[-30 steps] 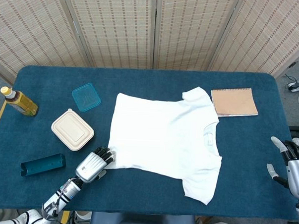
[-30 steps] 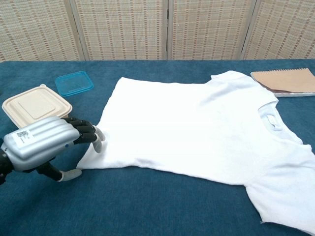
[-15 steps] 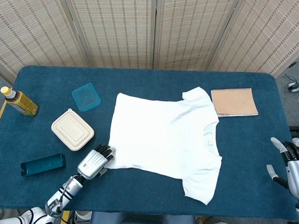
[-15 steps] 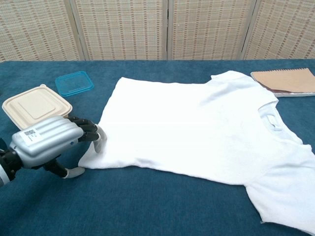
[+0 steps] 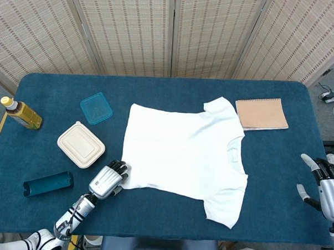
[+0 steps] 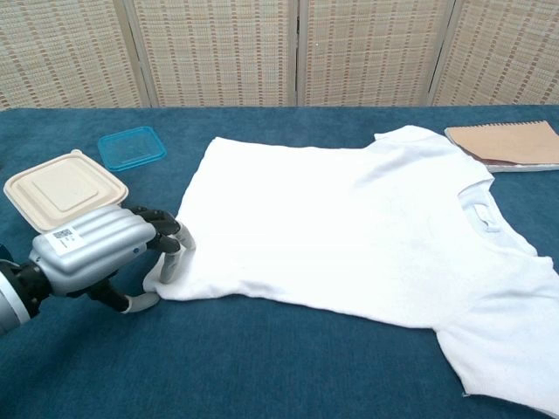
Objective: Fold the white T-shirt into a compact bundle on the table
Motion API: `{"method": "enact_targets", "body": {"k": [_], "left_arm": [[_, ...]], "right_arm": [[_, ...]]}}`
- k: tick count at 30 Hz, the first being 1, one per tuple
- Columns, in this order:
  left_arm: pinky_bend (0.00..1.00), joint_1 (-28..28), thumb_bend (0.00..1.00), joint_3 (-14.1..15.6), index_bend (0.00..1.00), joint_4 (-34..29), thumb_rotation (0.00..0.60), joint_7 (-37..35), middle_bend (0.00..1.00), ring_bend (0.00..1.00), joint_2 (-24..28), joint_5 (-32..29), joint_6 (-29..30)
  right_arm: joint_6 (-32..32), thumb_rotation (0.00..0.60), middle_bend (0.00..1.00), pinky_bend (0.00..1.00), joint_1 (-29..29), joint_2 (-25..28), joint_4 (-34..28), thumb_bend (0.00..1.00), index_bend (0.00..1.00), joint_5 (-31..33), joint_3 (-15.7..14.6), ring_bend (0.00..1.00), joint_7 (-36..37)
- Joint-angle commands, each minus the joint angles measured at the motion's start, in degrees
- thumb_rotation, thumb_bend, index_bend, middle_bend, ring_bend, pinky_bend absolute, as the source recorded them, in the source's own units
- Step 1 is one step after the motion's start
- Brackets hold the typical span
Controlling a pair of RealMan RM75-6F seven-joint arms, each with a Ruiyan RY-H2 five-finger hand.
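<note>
The white T-shirt (image 5: 182,153) lies spread flat on the blue table (image 5: 275,179), collar toward the right, hem toward the left. My left hand (image 5: 106,180) is at the near-left hem corner. In the chest view the left hand (image 6: 92,253) has its fingers (image 6: 170,249) on top of that corner of the T-shirt (image 6: 349,227) and its thumb low beside it, pinching the slightly bunched cloth. My right hand (image 5: 326,184) is held above the table's right edge with fingers apart and nothing in it. The chest view does not show it.
A tan notebook (image 5: 260,113) lies just right of the far sleeve. Left of the shirt are a blue lid (image 5: 96,108), a beige lidded container (image 5: 81,144), a teal box (image 5: 48,184) and a tea bottle (image 5: 21,113) at the far left edge.
My left hand has slid a little rightward onto the hem corner, and its fingers have closed over the cloth, which now bunches slightly. The right hand has barely moved.
</note>
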Motion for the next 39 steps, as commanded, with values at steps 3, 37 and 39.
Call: {"method": "enact_targets", "body": {"k": [3, 37, 39], "left_arm": [[0.20, -0.24, 0.50, -0.36, 0.73, 0.73, 0.600, -1.42, 0.33, 0.22, -0.66, -0.07, 1.18], [0.20, 0.94, 0.60, 0.13, 0.75, -6.89, 0.600, -2.93, 0.39, 0.25, 3.54, -1.27, 4.97], [0.20, 1.06, 0.60, 0.21, 0.75, -6.98, 0.600, -2.97, 0.38, 0.25, 3.60, -1.38, 4.97]], "right_arm": [[-0.55, 0.600, 0.26, 0.22, 0.56, 0.10, -0.17, 0.30, 0.17, -0.75, -0.18, 0.16, -0.40], [-11.19, 0.600, 0.26, 0.22, 13.47, -15.43, 23.78, 0.12, 0.39, -20.82, -8.71, 0.16, -2.13], [-10.91, 0.600, 0.26, 0.22, 13.81, -16.53, 25.79, 0.11, 0.40, -21.13, -9.09, 0.16, -1.48]]}}
